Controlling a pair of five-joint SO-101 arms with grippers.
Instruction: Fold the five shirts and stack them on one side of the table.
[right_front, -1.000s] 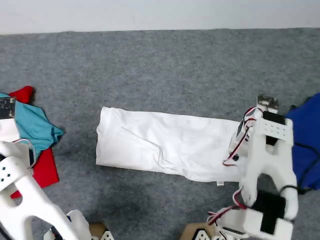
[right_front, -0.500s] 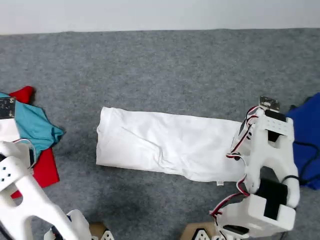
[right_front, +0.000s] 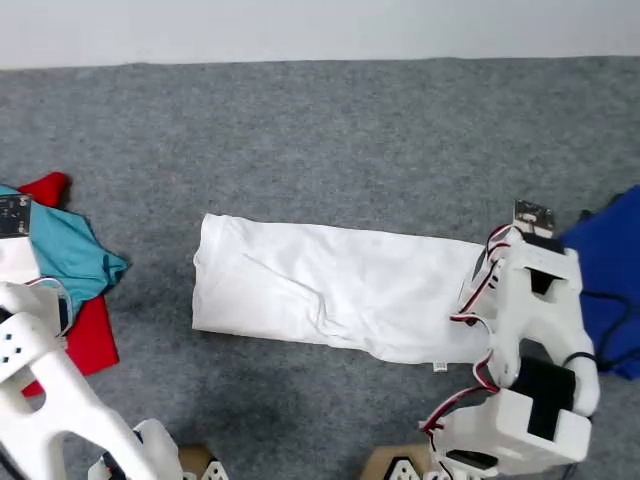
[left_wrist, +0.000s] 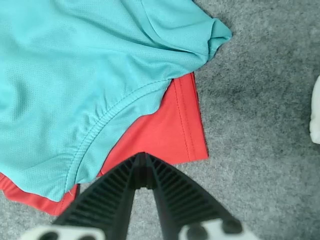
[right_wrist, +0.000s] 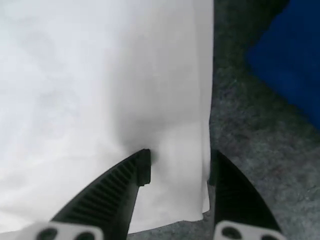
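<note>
Right gripper (right_wrist: 178, 167) part open, low over the white shirt (right_front: 335, 300) at its end nearest the blue shirt (right_front: 612, 290); one finger (right_wrist: 125, 185) over the cloth, the other at the shirt's edge. White shirt lies as a long folded strip in the middle of the table (right_front: 350, 130). Left gripper (left_wrist: 142, 167) pinched closed with nothing in it, over the edge of the red shirt (left_wrist: 165, 137), which lies under the teal shirt (left_wrist: 75, 75) at the table's left side

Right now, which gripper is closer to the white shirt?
The right. The right gripper is open over the end of the white shirt by the blue shirt; the left gripper sits shut over the red shirt and teal shirt, apart from it.
</note>
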